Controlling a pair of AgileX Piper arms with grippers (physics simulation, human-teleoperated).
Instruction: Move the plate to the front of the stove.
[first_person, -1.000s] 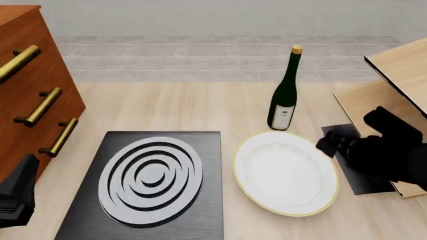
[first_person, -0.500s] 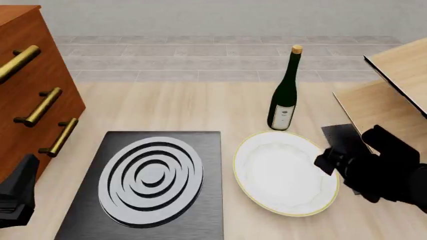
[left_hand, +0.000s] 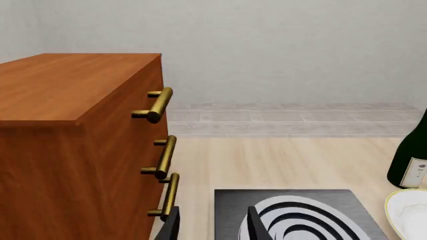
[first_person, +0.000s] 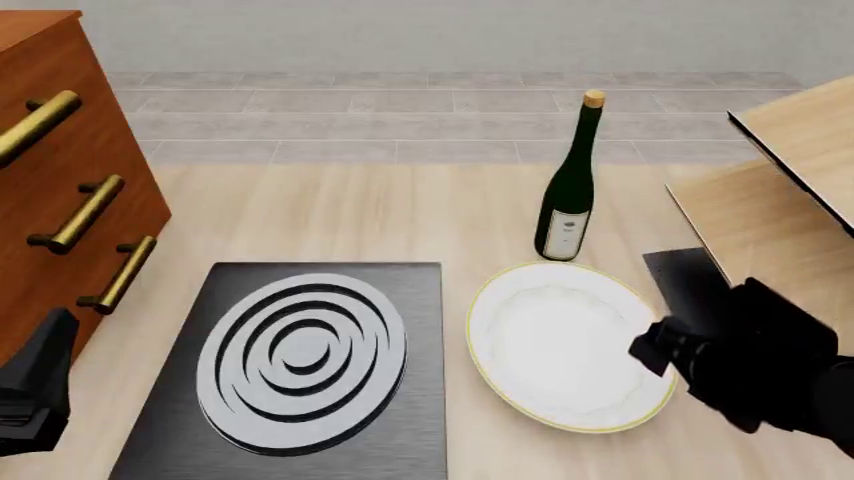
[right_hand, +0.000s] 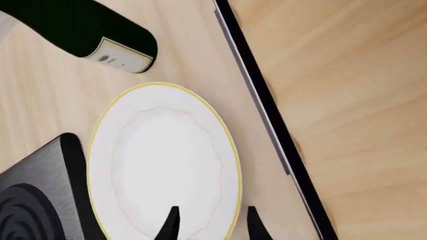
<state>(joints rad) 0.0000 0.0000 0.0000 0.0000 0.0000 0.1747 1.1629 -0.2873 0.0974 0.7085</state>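
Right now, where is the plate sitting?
In the front view the plate lies flat on the table, right of the stove and just in front of the wine bottle, with the right gripper at its right rim.

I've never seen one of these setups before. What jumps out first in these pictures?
Probably the round white plate with its thin gold rim, lying right of the dark square stove with silver ring burner. The black right gripper hangs at the plate's right edge, its fingers straddling the rim. Behind the plate stands a tall dark green wine bottle, and a brown wooden drawer chest with brass handles fills the left.
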